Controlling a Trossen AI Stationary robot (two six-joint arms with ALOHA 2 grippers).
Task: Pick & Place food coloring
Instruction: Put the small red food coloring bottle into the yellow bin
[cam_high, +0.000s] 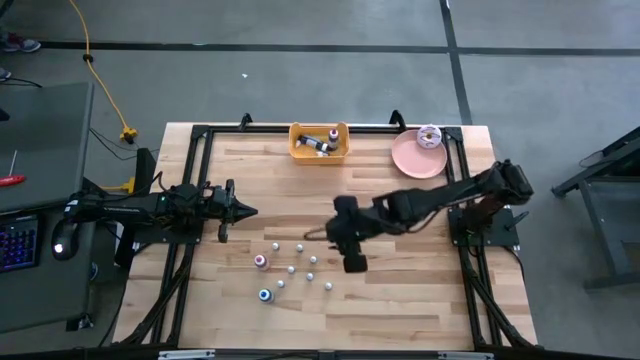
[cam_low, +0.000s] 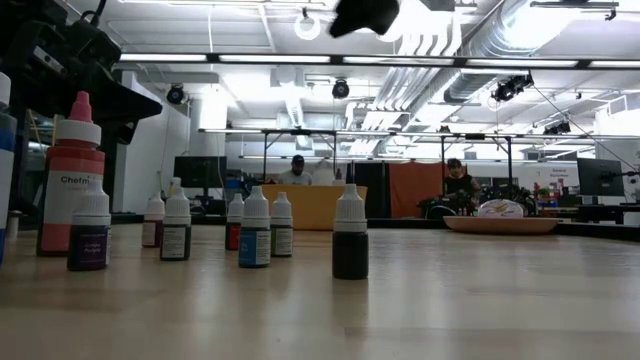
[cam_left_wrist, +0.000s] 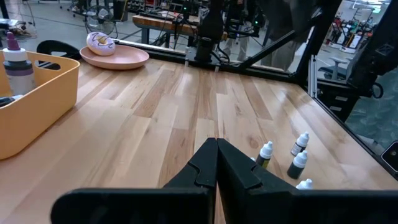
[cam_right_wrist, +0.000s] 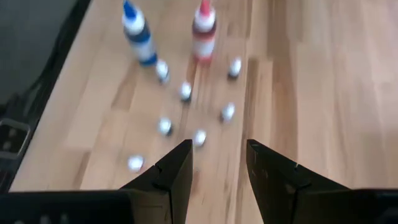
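While your right gripper (cam_high: 352, 264) hovers above the bench (cam_high: 400, 300), its fingers (cam_right_wrist: 177, 174) are spread apart with nothing between them, and the group of food coloring bottles (cam_high: 290, 270) stands on the wood just beside it, toward the left arm. From above you can count nine bottles there: seven tiny ones with whitish caps, one larger bottle with a pink-red cap (cam_high: 261, 262) and one larger with a blue cap (cam_high: 265, 295). The right wrist view shows the same two large ones and seven small caps under the open fingers.

Your left gripper (cam_high: 240, 210) waits over the left part of the bench, near the group but apart from it, and its fingers (cam_left_wrist: 214, 168) are pressed together.

At the far edge you have one yellow bin (cam_high: 319, 143), which already holds about two bottles, and beside it one pink plate (cam_high: 418, 155) carrying one donut (cam_high: 430, 135).
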